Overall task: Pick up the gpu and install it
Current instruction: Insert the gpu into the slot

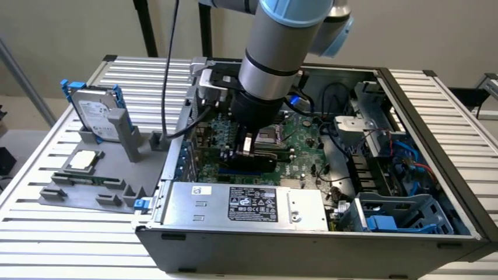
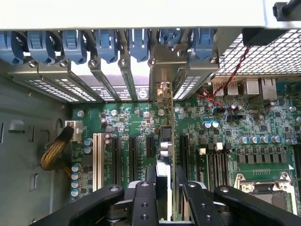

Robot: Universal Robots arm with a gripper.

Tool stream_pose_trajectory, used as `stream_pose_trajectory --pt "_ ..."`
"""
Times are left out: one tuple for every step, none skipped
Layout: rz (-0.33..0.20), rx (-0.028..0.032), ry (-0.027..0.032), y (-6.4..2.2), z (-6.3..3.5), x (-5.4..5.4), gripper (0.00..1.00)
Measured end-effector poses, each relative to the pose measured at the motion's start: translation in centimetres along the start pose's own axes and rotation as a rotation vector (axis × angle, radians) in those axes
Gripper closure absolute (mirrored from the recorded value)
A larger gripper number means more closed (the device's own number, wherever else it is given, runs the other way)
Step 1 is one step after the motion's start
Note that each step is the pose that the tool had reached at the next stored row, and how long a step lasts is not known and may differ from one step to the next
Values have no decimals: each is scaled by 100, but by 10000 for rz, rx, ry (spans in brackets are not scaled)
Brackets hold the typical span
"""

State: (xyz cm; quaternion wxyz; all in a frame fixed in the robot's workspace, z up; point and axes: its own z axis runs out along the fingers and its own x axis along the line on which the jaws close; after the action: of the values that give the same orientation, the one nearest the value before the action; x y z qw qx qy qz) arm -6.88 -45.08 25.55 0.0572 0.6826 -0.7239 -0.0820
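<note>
The arm is reaching down into the open computer case (image 1: 435,233), which is lying on its side on the slatted table (image 1: 31,198). The gripper (image 2: 164,188) is standing low over the motherboard (image 2: 263,127), its jaws closed narrowly on the gpu (image 2: 165,141), which is seen edge-on between them in the wrist view. The card is standing upright on its long edge, running between the expansion slots (image 2: 133,157), with its silver bracket (image 2: 164,70) up against the case's rear slot openings, just below the row of blue retention clips (image 2: 106,44). Whether the card is fully seated in its slot, I cannot tell. In the exterior view the gripper (image 1: 251,153) is sitting over the middle of the board, beside the CPU socket (image 1: 274,135). Outside the case, toward the exterior view's left, a grey parts holder (image 1: 86,192) is resting on the table, carrying a hard drive (image 1: 97,114) in a blue-handled carrier and a memory stick (image 1: 81,177).
</note>
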Motion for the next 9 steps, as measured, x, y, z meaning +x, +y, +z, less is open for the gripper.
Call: stream_pose_trajectory --pt "1 -10 0 -8 2 0 73" --pt "1 -18 1 -18 4 -1 73" --pt "0 -26 -1 -27 8 -1 73" --pt "1 -33 1 -33 12 -1 73" --pt "2 -40 6 -37 15 -1 73" --pt "3 -46 9 -38 21 -1 73" --pt "5 -56 10 -39 28 -2 73" --pt "5 -66 10 -41 35 -3 73" --pt "4 -76 10 -43 43 -5 73"
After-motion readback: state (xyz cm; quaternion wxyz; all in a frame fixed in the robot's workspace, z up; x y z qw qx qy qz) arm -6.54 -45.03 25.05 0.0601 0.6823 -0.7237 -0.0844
